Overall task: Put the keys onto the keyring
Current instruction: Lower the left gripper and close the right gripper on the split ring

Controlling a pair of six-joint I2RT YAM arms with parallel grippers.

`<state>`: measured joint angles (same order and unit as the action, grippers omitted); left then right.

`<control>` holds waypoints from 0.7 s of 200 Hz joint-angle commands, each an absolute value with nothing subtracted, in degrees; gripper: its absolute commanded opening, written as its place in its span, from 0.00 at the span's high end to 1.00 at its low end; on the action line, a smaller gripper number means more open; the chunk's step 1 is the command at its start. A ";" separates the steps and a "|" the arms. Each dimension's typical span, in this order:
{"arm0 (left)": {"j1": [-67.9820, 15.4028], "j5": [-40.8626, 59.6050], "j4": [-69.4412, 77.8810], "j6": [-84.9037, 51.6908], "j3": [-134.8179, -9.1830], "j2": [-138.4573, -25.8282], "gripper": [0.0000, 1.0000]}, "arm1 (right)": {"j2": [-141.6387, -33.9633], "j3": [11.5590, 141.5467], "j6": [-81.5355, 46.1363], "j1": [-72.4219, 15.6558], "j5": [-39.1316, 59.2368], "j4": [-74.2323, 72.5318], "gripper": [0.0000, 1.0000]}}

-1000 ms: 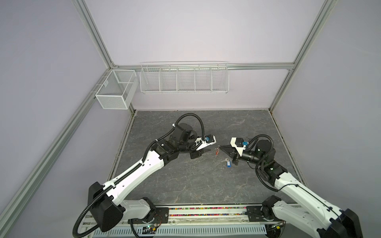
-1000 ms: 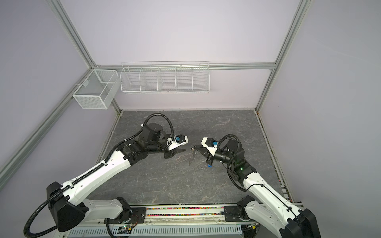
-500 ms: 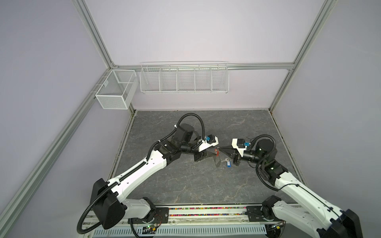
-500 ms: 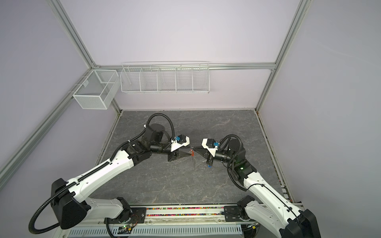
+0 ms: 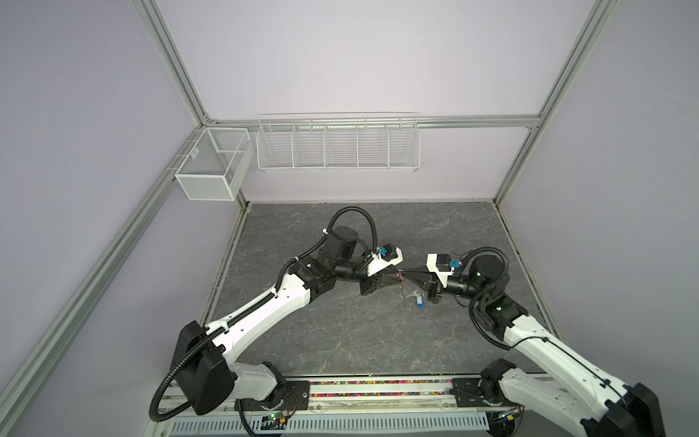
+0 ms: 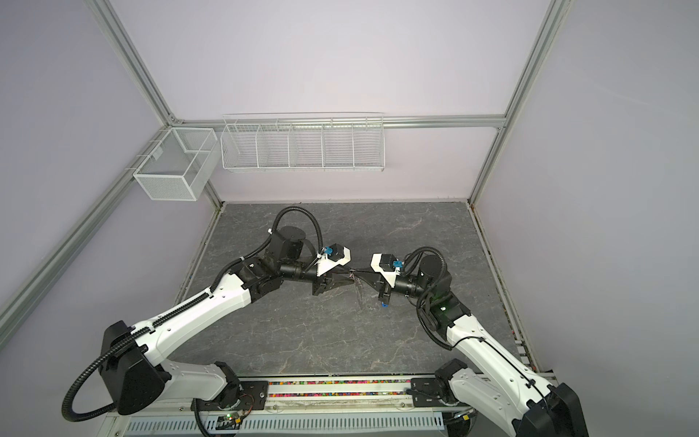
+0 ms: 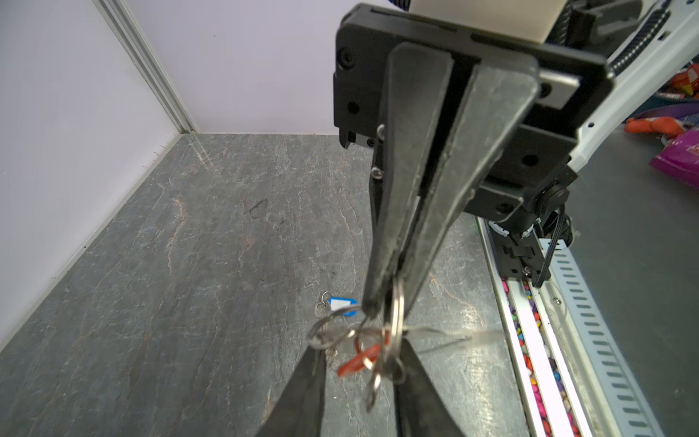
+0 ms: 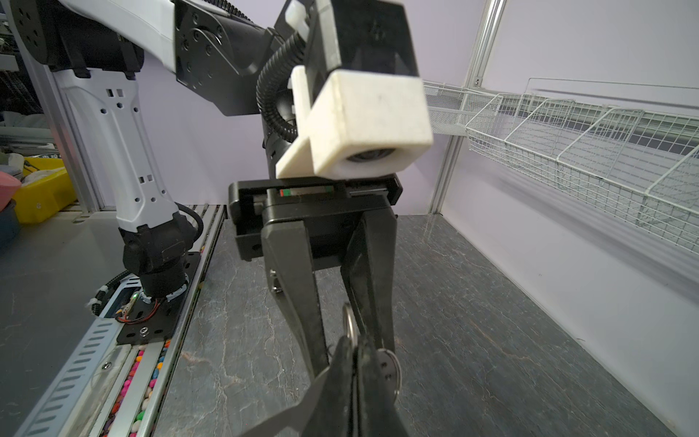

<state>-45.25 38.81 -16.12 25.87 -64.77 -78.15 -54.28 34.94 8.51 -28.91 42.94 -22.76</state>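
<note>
keyring (image 7: 395,314): cluster of silvery metal rings held up in the air over the middle of the tabletop. one ring is pinched at its rim, the others dangle from it
red-tag key (image 7: 359,363): off the table, hanging in the ring cluster, tag between the left fingers. too blurred to tell which ring it sits on
blue-tag key (image 5: 417,300): flat on the tabletop, just beside the right gripper, apart from the rings. in the left wrist view it shows behind the cluster
right gripper (image 7: 389,299): fingers pressed together on one ring of the keyring, tips pointing at the left gripper
left gripper (image 7: 361,350): fingers spread, one on each side of the dangling rings and red tag. cannot tell if a pad touches any metal
arms: grippers tip to tip near the table's middle in both top views
tabletop (image 5: 340,321): dark grey marbled slab
wire rack (image 5: 337,143): white, on the back wall, split into compartments
mesh bin (image 5: 212,166): white, on the left wall rail near the corner
</note>
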 commanded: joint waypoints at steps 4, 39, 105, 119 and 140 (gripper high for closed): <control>-45.18 41.21 -12.29 22.67 -63.94 -79.20 0.75 | -54.67 36.05 7.65 -28.62 43.95 -26.10 0.93; -45.18 39.64 -14.36 24.23 -63.98 -78.46 0.94 | -54.41 35.84 8.41 -28.52 42.61 -24.82 0.93; -45.22 31.51 -33.89 36.24 -73.04 -78.98 1.00 | -53.95 36.51 13.91 -27.86 38.21 -15.29 0.93; -45.26 30.86 -38.41 38.26 -76.51 -80.24 1.00 | -54.52 36.47 15.07 -27.85 38.90 -13.86 0.93; -45.68 31.02 -44.64 40.38 -81.94 -83.03 1.00 | -55.61 36.83 16.41 -27.86 39.93 -11.90 0.93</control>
